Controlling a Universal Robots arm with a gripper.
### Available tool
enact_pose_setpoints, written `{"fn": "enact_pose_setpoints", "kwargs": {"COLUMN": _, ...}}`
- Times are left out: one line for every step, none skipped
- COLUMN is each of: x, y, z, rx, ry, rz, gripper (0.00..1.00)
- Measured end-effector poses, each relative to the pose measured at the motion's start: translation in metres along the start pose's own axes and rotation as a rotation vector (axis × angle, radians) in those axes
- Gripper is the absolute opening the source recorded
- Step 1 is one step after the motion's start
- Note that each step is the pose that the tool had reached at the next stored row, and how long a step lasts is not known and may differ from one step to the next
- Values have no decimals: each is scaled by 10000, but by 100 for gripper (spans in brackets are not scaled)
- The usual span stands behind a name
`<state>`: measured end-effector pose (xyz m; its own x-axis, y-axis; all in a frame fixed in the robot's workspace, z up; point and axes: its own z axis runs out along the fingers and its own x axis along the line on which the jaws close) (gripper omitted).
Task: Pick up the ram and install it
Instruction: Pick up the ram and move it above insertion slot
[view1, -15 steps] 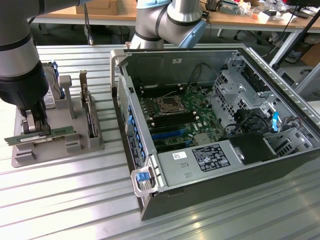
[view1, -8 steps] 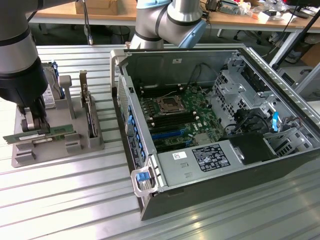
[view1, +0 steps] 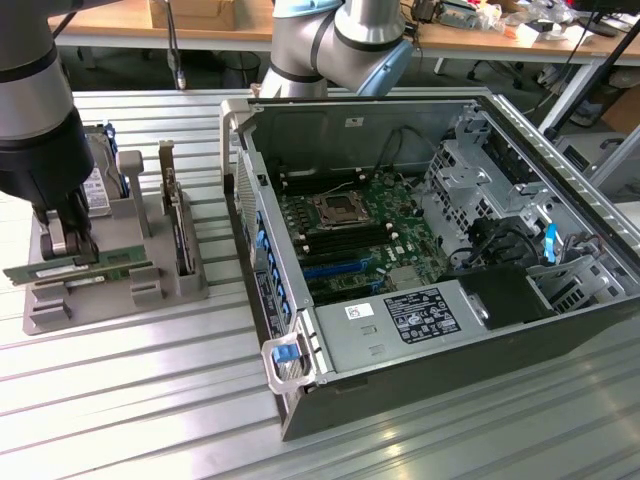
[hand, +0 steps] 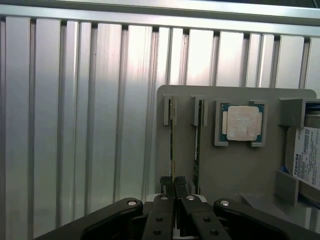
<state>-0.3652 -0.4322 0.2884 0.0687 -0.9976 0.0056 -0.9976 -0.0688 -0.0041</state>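
Observation:
The ram (view1: 105, 266) is a thin green stick held on edge above the front slot of a grey holder (view1: 165, 290), at the exterior view's left. My gripper (view1: 62, 243) holds it from above, fingers shut on its upper edge. In the wrist view the ram (hand: 171, 135) runs edge-on away from my gripper (hand: 173, 186), whose black fingertips (hand: 165, 182) pinch it from both sides. A second, similar stick (hand: 198, 142) stands in the slot beside it. The open computer case (view1: 560, 170) lies at the exterior view's right, its motherboard (view1: 350, 225) exposed with long black memory slots.
The holder also carries a processor chip (hand: 242, 122), a silver hard drive (hand: 306, 157) and an upright expansion card (view1: 178, 225). All of it rests on a ribbed aluminium table (view1: 150, 400). A second robot arm (view1: 340, 40) stands behind the case.

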Motion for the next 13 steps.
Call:
{"fn": "enact_pose_setpoints", "kwargs": {"x": 0, "y": 0, "z": -5, "rx": 0, "ry": 0, "rz": 0, "gripper": 12}}
{"fn": "enact_pose_setpoints", "kwargs": {"x": 0, "y": 0, "z": -10, "rx": 1, "ry": -1, "rz": 0, "gripper": 12}}
{"fn": "enact_pose_setpoints", "kwargs": {"x": 0, "y": 0, "z": -15, "rx": 1, "ry": -1, "rz": 0, "gripper": 12}}
{"fn": "enact_pose_setpoints", "kwargs": {"x": 0, "y": 0, "z": -18, "rx": 1, "ry": -1, "rz": 0, "gripper": 12}}
{"fn": "enact_pose_setpoints", "kwargs": {"x": 0, "y": 0, "z": -22, "rx": 0, "ry": 0, "rz": 0, "gripper": 12}}
{"fn": "enact_pose_setpoints", "kwargs": {"x": 0, "y": 0, "z": -25, "rx": 1, "ry": -1, "rz": 0, "gripper": 12}}
{"fn": "enact_pose_setpoints", "kwargs": {"x": 0, "y": 0, "z": -27, "rx": 1, "ry": -1, "rz": 0, "gripper": 12}}
{"fn": "enact_pose_setpoints", "kwargs": {"x": 0, "y": 0, "z": -30, "rx": 1, "ry": -1, "rz": 0, "gripper": 12}}
{"fn": "enact_pose_setpoints", "kwargs": {"x": 0, "y": 0, "z": -34, "rx": 0, "ry": -1, "rz": 0, "gripper": 12}}
{"fn": "enact_pose_setpoints", "kwargs": {"x": 0, "y": 0, "z": -41, "rx": 0, "ry": -1, "rz": 0, "gripper": 12}}
{"fn": "enact_pose_setpoints", "kwargs": {"x": 0, "y": 0, "z": -49, "rx": 0, "ry": -1, "rz": 0, "gripper": 12}}
{"fn": "enact_pose_setpoints", "kwargs": {"x": 0, "y": 0, "z": -53, "rx": 0, "ry": -1, "rz": 0, "gripper": 12}}
{"fn": "enact_pose_setpoints", "kwargs": {"x": 0, "y": 0, "z": -56, "rx": 0, "ry": -1, "rz": 1, "gripper": 12}}
